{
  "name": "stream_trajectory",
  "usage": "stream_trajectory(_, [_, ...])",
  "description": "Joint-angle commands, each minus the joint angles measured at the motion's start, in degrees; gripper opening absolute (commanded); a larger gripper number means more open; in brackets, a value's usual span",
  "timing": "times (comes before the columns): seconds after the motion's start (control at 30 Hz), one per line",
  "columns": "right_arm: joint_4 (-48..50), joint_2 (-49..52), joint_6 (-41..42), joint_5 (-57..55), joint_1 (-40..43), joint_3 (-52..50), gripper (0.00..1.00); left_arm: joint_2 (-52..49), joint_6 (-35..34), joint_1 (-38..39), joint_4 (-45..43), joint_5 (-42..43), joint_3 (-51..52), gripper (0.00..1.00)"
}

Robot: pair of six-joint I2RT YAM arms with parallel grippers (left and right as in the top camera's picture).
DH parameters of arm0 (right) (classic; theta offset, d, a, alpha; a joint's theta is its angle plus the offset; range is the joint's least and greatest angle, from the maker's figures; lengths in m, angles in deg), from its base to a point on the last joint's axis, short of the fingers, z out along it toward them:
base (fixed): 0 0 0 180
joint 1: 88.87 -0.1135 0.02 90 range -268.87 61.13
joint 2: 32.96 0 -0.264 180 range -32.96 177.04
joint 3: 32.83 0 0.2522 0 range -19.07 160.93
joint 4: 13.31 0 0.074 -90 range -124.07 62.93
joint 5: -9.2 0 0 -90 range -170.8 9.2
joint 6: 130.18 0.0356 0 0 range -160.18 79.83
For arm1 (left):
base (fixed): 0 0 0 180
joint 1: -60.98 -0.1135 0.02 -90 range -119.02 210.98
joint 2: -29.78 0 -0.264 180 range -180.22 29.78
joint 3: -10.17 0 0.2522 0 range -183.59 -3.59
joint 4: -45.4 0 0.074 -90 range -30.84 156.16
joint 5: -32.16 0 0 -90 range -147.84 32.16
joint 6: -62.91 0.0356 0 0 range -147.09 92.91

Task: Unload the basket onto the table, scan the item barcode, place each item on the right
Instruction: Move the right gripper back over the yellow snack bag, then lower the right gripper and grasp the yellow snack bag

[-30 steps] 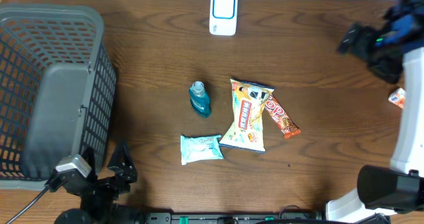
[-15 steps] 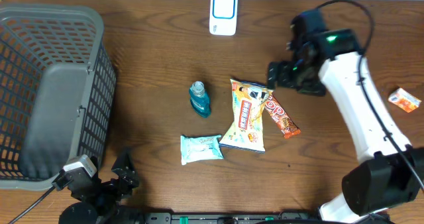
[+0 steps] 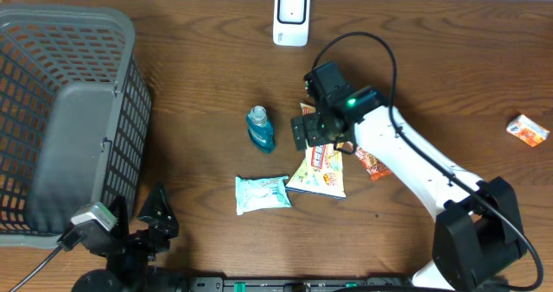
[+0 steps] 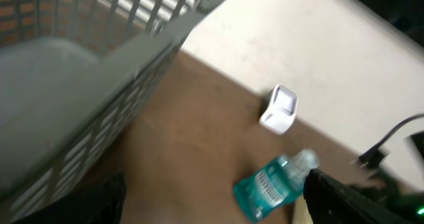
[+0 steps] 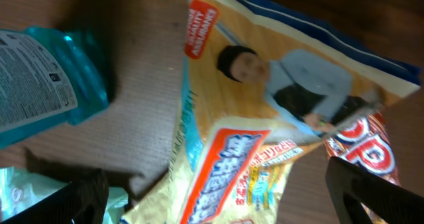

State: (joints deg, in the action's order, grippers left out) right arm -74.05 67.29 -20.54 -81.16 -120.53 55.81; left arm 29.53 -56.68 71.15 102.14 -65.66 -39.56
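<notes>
Even, soft light (only faint shadows), left wrist view blurred, overhead view crisp.

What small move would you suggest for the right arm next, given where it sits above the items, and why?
I would probably lower the right gripper straight down onto the yellow snack bag and close on it. The gripper hangs open right above the bag's upper half and holds nothing. The bag lies on the table, so it must be lifted before going to the white scanner.
</notes>
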Motion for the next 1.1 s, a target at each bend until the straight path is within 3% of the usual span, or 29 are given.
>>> stream_trajectory(0.0, [3.02, -0.48, -1.01, -2.73, -1.33, -1.66, 0.99, 0.07, 2.29, -0.24, -2.08, 1.18, -0.09, 0.86])
stream_trajectory(0.1, [5.77, -0.48, -1.03, -2.75, -2.12, -3.37, 0.99, 0.07, 10.58, -0.24, -3.93, 7.26, -0.09, 0.86])
stream_trajectory(0.2, [8.68, -0.48, -1.01, -2.75, -2.75, -5.62, 0.99, 0.07, 14.25, -0.24, -6.08, 12.72, 0.42, 0.86])
stream_trajectory(0.37, [13.03, -0.44, 1.33, -2.99, -4.37, -10.19, 0.98, 0.07, 15.19, -0.24, -6.21, 13.88, 2.45, 0.86])
stream_trajectory(0.47, [13.14, -0.44, 3.5, -5.92, -5.81, -11.54, 0.91, 0.09, 15.17, -0.24, -6.21, 13.86, 3.78, 0.86])
stream_trajectory(0.5, [13.11, -0.44, 4.07, -7.78, -6.43, -11.74, 0.88, 0.07, 15.17, -0.24, -6.19, 13.86, 4.22, 0.86])
stream_trajectory(0.67, [10.4, -0.44, 8.39, -16.15, -9.31, -11.85, 0.47, 0.07, 15.15, -0.24, -6.14, 13.86, 6.03, 0.86])
stream_trajectory(0.77, [8.11, -0.07, 13.86, -19.28, -10.05, -12.02, 0.37, 0.07, 15.17, -0.24, -5.75, 13.81, 6.47, 0.86])
stream_trajectory(0.87, [7.02, 0.44, 17.03, -20.81, -10.01, -12.79, 0.37, 0.07, 15.17, -0.24, -5.51, 13.84, 6.49, 0.86])
stream_trajectory(0.93, [7.15, 0.5, 17.7, -21.05, -10.01, -13.75, 0.48, 0.07, 15.17, -0.24, -5.49, 13.81, 6.49, 0.86])
stream_trajectory(1.07, [7.78, 0.59, 18.21, -22.6, -10.01, -15.82, 0.46, 0.07, 15.17, -0.24, -4.59, 13.84, 6.49, 0.86])
